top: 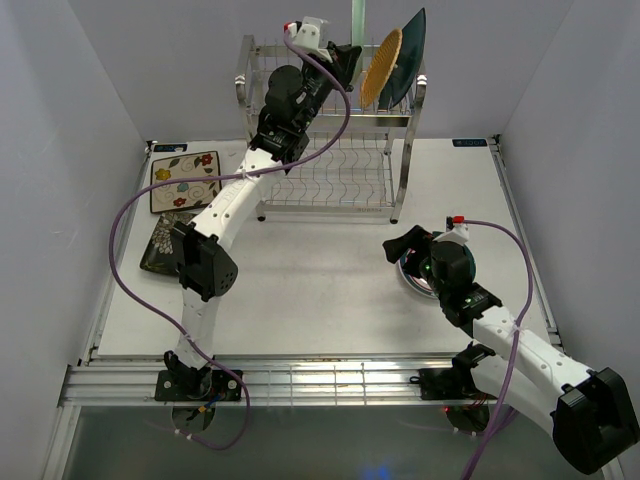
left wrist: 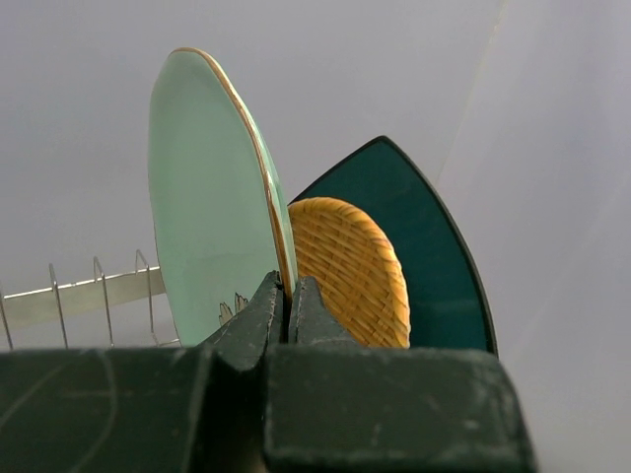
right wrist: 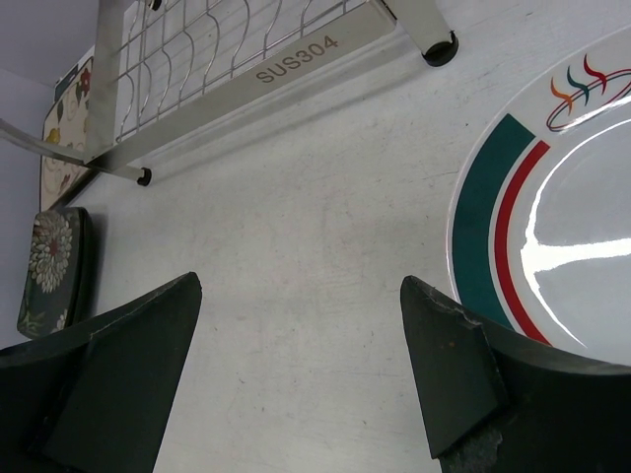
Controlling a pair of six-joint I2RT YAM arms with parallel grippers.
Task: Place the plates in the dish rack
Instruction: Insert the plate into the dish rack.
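Note:
My left gripper [left wrist: 287, 291] is shut on the rim of the pale green plate [left wrist: 207, 197] and holds it upright over the top tier of the dish rack [top: 330, 150]. In the top view the gripper [top: 345, 60] is at the rack's top and the green plate [top: 357, 18] shows edge-on. The woven orange plate [left wrist: 355, 271] and the teal plate [left wrist: 434, 256] stand upright just beyond it; they also show in the top view as the woven plate [top: 381, 67] and the teal plate [top: 405, 60]. My right gripper [right wrist: 301, 335] is open and empty, low over the table beside the white striped-rim plate [right wrist: 552, 227], which lies flat.
The cream floral rectangular plate [top: 185, 180] and the dark floral plate [top: 160, 245] lie on the table left of the rack. The rack's lower frame [right wrist: 296, 59] and foot are ahead of my right gripper. White walls enclose the table.

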